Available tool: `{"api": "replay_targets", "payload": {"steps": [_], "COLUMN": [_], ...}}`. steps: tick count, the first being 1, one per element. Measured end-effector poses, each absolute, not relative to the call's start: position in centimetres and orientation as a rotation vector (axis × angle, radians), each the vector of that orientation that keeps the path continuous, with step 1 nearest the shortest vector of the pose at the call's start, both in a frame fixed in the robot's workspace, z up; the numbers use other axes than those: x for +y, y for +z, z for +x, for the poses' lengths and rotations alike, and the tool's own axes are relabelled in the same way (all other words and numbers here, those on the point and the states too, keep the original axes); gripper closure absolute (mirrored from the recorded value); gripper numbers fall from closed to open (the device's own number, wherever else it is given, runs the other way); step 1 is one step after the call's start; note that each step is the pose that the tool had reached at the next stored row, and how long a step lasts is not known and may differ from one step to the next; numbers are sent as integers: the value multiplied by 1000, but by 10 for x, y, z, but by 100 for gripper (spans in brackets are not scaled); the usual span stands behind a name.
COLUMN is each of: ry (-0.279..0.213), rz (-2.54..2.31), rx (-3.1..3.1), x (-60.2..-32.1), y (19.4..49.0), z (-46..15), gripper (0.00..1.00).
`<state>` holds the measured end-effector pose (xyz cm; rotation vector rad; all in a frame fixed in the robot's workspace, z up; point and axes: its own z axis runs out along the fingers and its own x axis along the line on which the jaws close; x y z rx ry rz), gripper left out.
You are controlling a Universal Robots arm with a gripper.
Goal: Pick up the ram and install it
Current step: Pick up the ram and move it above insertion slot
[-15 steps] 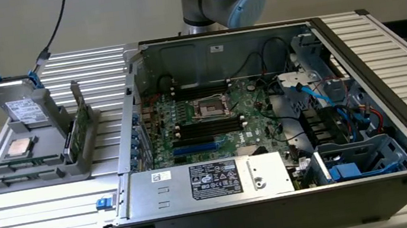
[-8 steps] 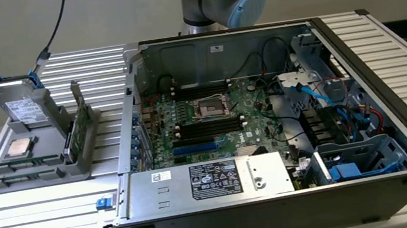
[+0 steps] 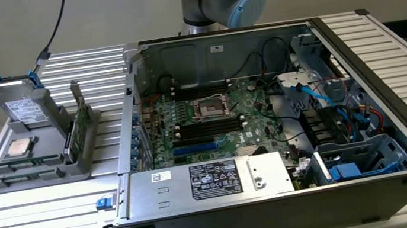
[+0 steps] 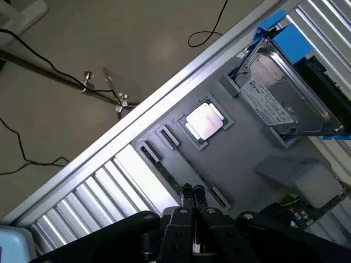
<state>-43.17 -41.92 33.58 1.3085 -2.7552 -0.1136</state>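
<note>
— Starting at the gripper [image 4: 192, 193]: state?
— Closed tight, fingertips pressed together; nothing seen clamped between them; judged empty.
— Position?
— Poised over the grey tray [image 4: 247, 145], at its slotted end, opposite the hard drive [image 4: 279, 98]; well apart from the open computer case [image 3: 282, 216].
— Whereabouts of the ram [image 4: 171, 178]?
— Seated on edge in one slot of that tray; seen from above as a thin green line; not lifted, not installed.
— Bearing from tool to ram?
— Straight beneath the tips as the wrist view gives it, the tips overlapping the stick partway along its length; contact or clearance not possible to tell from that view; judged hovering above, not touching.
— Long axis?
— Running square to the table's edge rail [image 4: 164, 97], from under the fingertips out toward that rail; parallel to a second slot alongside; closed tips turned at a slant to the stick's thin edge, so far as can be judged.
— Neighbours worth noting?
— Square silver processor chip [image 4: 205, 121] just beside the slots, toward the hard drive; wider green card [image 4: 329, 203] at the tray's far side, away from the rail; neither touched.
— Nearer arm?
— Single arm only; no choice to record.
</note>
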Motion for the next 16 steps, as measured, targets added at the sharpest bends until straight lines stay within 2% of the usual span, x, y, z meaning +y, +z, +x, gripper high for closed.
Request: {"api": "replay_targets", "payload": {"steps": [6,16], "ry": [-117,-92], "rz": [1458,1700], "rx": [-2679,-2544], "x": [-419,-419], "y": [335,334], "z": [-432,-432], "gripper": [90,90]}}
